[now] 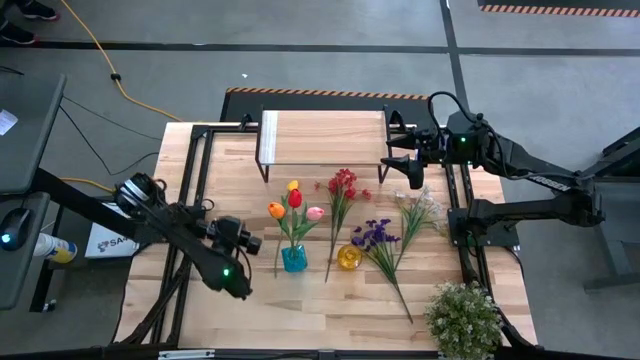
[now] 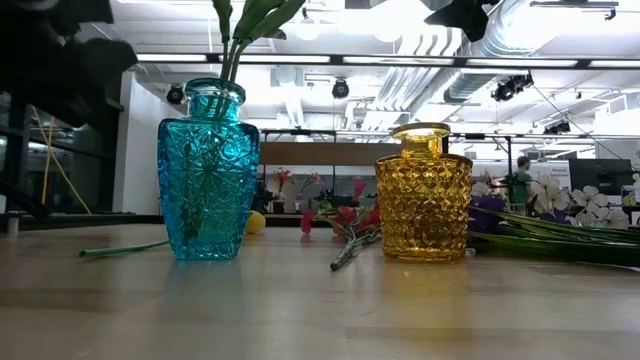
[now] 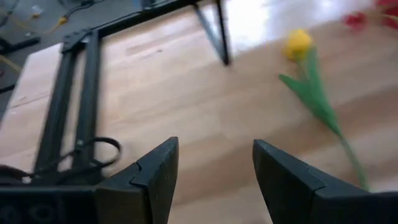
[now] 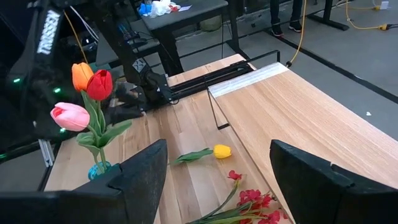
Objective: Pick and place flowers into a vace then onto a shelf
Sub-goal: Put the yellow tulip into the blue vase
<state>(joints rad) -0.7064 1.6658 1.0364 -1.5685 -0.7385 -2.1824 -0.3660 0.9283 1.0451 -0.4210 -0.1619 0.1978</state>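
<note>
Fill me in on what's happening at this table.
A two-armed robot is arranging artificial flowers. Three tulips already stand in the blue vase; the yellow vase is empty. A yellow tulip, red spray, purple spray and white spray lie on the table. The left claw is open and empty beside the blue vase; the right claw is open by the shelf.

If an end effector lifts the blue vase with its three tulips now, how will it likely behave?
The blue vase looks like thick cut glass: probably heavy, rigid, breakable, perhaps slippery. The tulips stand tall above its narrow neck, so it may be top-heavy and tip if pushed high. Its flat base should not roll.
</note>
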